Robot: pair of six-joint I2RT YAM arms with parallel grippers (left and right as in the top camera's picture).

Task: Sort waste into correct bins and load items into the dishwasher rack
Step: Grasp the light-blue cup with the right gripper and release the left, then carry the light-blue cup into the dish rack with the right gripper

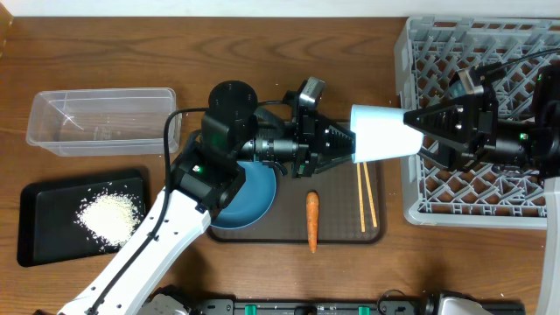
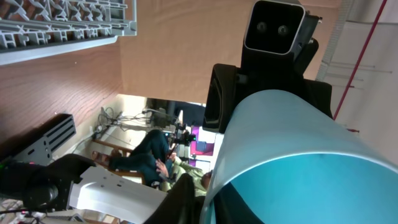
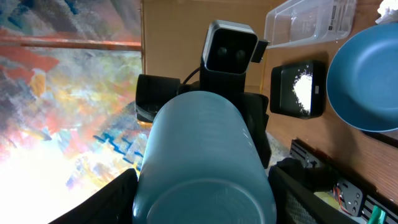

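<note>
- Cup [image 1: 381,131]: left claw [image 1: 350,147] pinches it; right claw [image 1: 418,127] straddles its base, grip unclear to us.
- We see rice [image 1: 109,213] on the black tray; carrot [image 1: 312,220], bowl [image 1: 261,197], chopsticks [image 1: 366,197] remain.

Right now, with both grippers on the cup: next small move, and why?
Probably open the left gripper and let go. The white cup hangs sideways in the air, the right gripper seemingly closed on its narrow end, and the dishwasher rack lies on the right arm's side.
</note>
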